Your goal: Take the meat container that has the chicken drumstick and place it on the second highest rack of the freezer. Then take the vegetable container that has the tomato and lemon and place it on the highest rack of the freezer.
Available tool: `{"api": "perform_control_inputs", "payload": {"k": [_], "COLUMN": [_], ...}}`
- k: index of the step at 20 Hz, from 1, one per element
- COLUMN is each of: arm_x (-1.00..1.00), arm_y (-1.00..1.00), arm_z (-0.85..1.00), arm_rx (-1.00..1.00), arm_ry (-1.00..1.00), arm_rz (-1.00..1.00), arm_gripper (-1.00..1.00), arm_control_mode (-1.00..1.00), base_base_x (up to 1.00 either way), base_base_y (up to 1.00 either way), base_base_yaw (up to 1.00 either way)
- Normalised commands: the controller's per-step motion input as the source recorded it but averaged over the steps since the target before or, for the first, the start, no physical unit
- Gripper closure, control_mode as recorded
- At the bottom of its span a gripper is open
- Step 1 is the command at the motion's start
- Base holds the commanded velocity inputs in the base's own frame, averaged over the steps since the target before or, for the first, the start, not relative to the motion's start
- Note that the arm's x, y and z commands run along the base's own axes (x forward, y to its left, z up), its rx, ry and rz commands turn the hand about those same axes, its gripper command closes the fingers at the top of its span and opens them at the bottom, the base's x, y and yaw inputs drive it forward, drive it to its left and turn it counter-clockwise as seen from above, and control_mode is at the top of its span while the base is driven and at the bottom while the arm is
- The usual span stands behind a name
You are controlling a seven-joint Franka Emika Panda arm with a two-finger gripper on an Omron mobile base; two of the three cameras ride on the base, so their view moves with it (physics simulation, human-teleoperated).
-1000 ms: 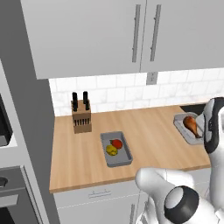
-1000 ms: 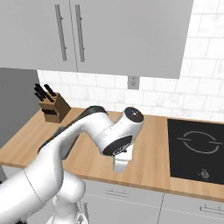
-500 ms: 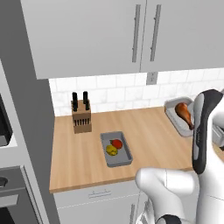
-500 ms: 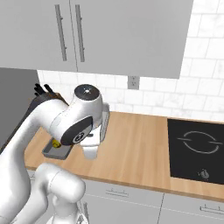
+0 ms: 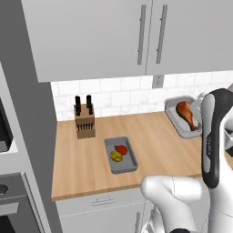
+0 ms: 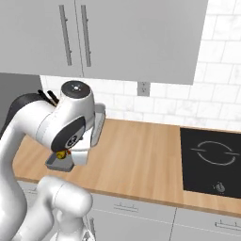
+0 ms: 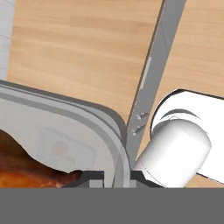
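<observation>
On the left of the counter [image 5: 82, 159] we see the knife block [image 5: 84, 119] against the far wall, in the same spot it had a second ago, and just right of it, nearer us, the vegetable tray [image 5: 120, 155] with its lemon [image 5: 116, 156] and tomato [image 5: 121, 149] has not shifted either. What has changed is further right: the meat tray [image 5: 182, 117] with the drumstick [image 5: 187, 113] has risen and swung leftward with the arm; a second ago it sat low at the right edge of the left base view, and now it hangs clear above the counter near the wall. In the hand view the claw [image 7: 117, 176] is clamped tight on the tray's rim, one fingertip [image 7: 92, 176] inside the wall and the other outside, with wood grain far below. We judge the first pick-up done and the carry toward the freezer under way; no freezer shelf appears yet. The tray looks tilted, so we would watch that the drumstick does not slide during the swing.
</observation>
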Motion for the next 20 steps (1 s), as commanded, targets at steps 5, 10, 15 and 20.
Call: {"api": "perform_control_inputs", "payload": {"k": [5,10,15,20], "arm_x": [-0.12,0.00,0.00,0.00], "arm_y": [0.05,0.00,0.00,0.00], "arm_z": [0.00,0.00,0.00,0.00], "arm_rx": [0.01,0.00,0.00,0.00], "arm_ry": [0.00,0.00,0.00,0.00], "arm_rz": [0.00,0.00,0.00,0.00], "arm_gripper": [1.00,1.00,1.00,1.00], "arm_control_mode": [1.00,1.00,1.00,1.00], "base_base_x": [-0.57,-0.79,-0.77,-0.58], "base_base_y": [0.15,0.29,0.52,0.76], "base_base_yaw": [0.00,0.00,0.04,0.33]}}
